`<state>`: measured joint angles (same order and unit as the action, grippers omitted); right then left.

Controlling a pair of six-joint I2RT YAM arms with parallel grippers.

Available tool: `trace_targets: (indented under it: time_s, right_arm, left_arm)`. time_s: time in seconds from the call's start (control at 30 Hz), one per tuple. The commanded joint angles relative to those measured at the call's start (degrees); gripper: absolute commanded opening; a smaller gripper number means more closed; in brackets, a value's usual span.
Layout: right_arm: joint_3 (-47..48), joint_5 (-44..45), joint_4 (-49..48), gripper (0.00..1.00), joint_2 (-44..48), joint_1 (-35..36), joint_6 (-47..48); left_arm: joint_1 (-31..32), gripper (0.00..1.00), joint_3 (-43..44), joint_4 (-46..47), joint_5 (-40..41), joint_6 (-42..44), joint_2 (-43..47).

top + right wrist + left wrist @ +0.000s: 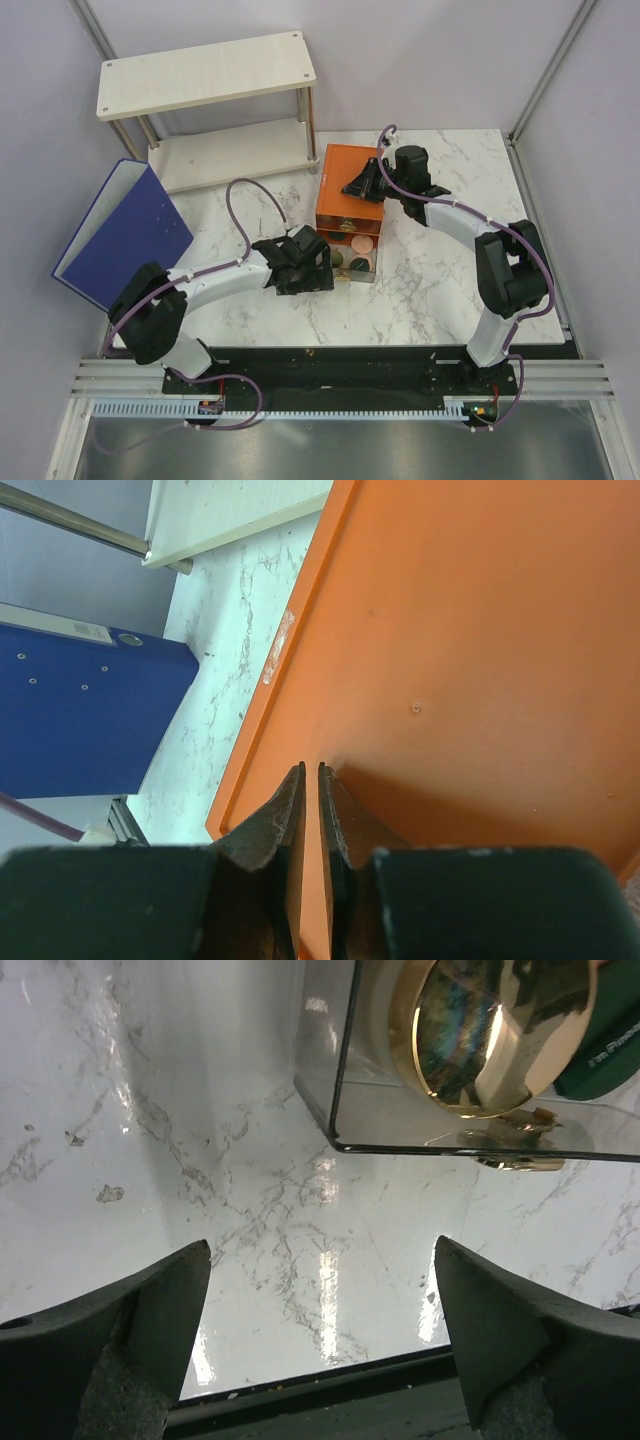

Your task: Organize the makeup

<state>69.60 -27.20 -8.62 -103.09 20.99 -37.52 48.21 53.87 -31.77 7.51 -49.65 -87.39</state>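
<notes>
The left gripper (322,1245) is hovering low over the marble counter (250,1210), its jaws spread wide and empty, just beside the corner of a clear drawer (340,1110) standing out from the orange box (350,170). The makeup (352,255) is lying in that drawer: a gold-rimmed jar (490,1030), a dark green compact (610,1055) and a peach disc (357,243). The right gripper (310,770) is resting on the box top, jaws narrowed almost together.

This is a robot lab's test cell, by the look of it. Plain pale panel walls (40,120) framed by bare aluminium posts (545,70) close in a marble-patterned table (420,300). The left arm (215,280) and right arm (500,270), trailing purple cables, are bolted to a metal rail (330,408) at its near edge. The furnishings are sparse: a white two-tier shelf (205,72), a blue binder (135,235) and an orange drawer box (350,185).
</notes>
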Motion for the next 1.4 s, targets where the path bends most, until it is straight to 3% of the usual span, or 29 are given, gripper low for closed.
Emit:
trace_targets:
  time_s: [0.0,0.6,0.97,1.37]
  right_arm:
    - [-3.3,1.7,9.5,0.18,-1.9,-0.2,2.4]
    - [-3.7,1.6,9.6,0.18,-1.6,-0.2,2.7]
    - [-4.4,1.4,9.6,0.18,-1.2,-0.3,3.1]
    - [-4.8,1.3,9.6,0.19,-0.6,-0.8,3.0]
  left_arm:
    - [0.4,0.99,0.3,9.7,5.2,1.7,1.2]
    - [0.3,0.99,1.9,16.7,17.0,3.6,-5.0]
    - [0.2,0.99,3.0,19.6,26.9,-4.1,-6.4]
    - [0.2,0.99,6.0,31.1,34.7,-8.2,-11.9]
